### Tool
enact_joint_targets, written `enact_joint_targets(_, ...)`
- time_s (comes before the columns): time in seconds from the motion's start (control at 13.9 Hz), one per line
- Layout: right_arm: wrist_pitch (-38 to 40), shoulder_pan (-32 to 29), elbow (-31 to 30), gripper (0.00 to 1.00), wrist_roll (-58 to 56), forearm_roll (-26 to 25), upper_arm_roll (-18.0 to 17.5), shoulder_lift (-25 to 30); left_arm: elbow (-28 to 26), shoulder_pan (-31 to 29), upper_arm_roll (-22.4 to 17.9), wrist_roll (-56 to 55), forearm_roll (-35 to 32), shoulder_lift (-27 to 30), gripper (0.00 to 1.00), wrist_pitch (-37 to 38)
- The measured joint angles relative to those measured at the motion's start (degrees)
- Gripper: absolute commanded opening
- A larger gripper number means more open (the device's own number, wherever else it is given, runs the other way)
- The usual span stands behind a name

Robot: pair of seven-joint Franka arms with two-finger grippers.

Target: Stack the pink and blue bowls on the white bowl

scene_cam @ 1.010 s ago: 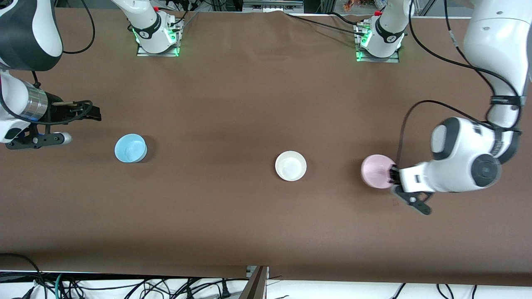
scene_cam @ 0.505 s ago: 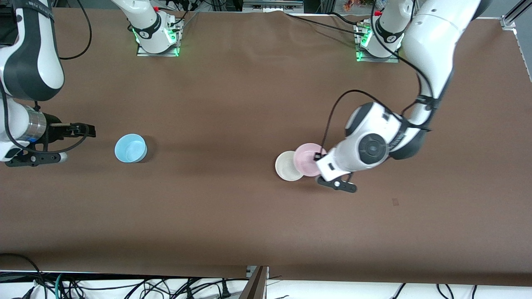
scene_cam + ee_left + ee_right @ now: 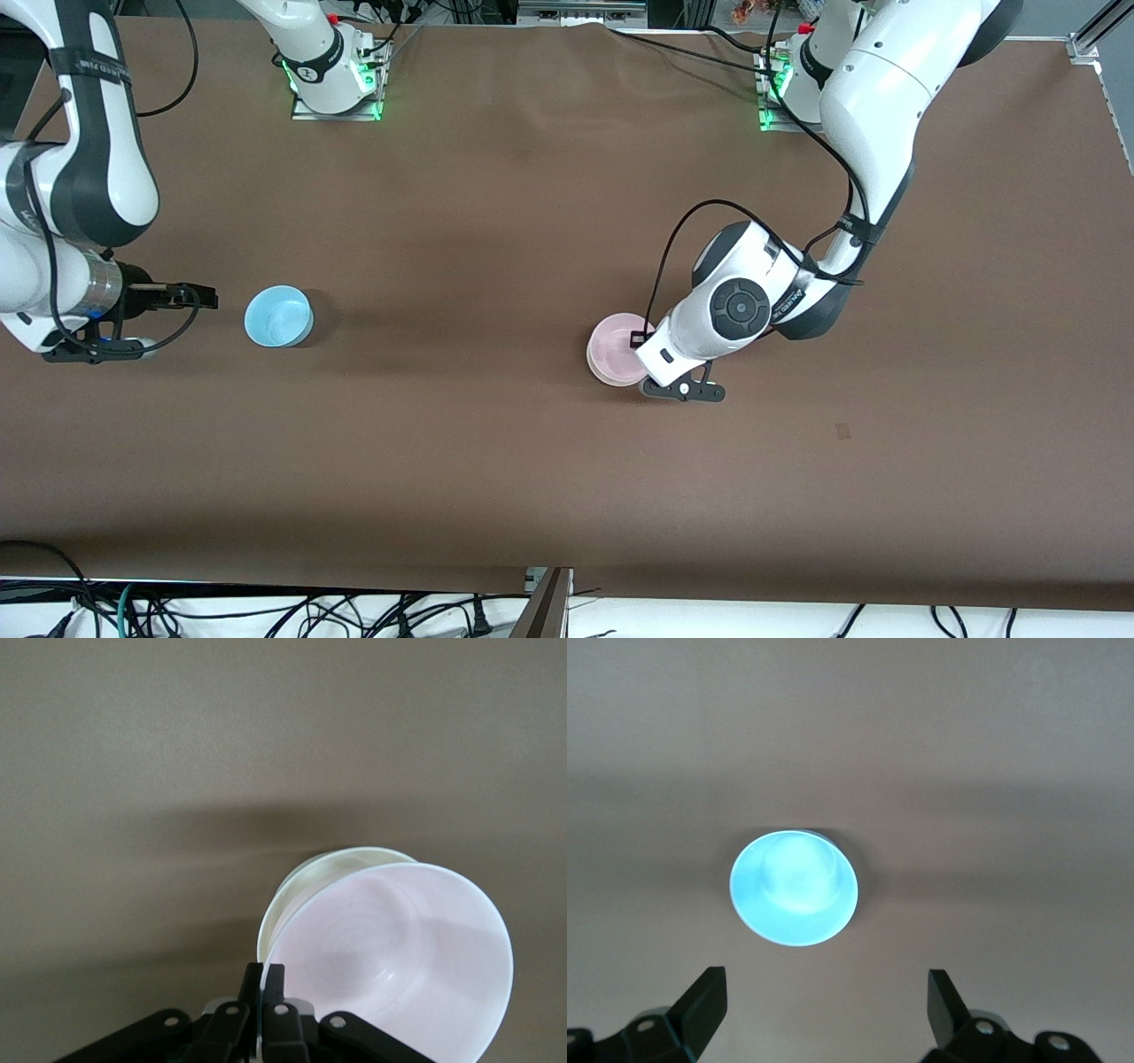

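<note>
The pale pink round plastic bowl (image 3: pixel 403 952) pinched in the left gripper (image 3: pixel 264 992) looks smooth with a soft sheen, as does the plain white round plastic bowl (image 3: pixel 332 866) just under it. Below the right gripper (image 3: pixel 824 1001), the light blue round plastic bowl (image 3: pixel 794 887) shines glossy. The brown table cover (image 3: pixel 496 204) looks matt.

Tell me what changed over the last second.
The left gripper, shut on the pink bowl, carried it from the left arm's end of the table to over the white bowl. The right gripper, open, edged toward the blue bowl. The white and blue bowls stayed put.
</note>
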State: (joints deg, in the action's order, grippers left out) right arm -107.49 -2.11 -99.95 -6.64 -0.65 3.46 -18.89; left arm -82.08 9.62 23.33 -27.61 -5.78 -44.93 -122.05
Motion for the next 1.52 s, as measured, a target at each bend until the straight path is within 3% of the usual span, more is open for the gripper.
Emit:
enact_joint_targets(0.51, -11.9, 0.0, -7.9, 1.0, 0.0, 3.7, 1.8, -3.8, 0.0, 0.3, 0.0, -0.4, 0.0, -0.8, 0.0, -2.2)
enact_joint_targets(1.01, -15.9, 0.0, -10.9, 1.0, -4.6, 9.4, 4.1, -6.7, -0.2, 0.2, -0.2, -0.4, 0.0, -1.4, 0.0, -2.5)
enact_joint_targets(1.52, -19.0, 0.0, -12.7, 1.0, -6.0, 10.2, 4.8, -8.1, -1.0, 0.2, -0.4, -0.4, 0.0, -1.5, 0.0, -2.5)
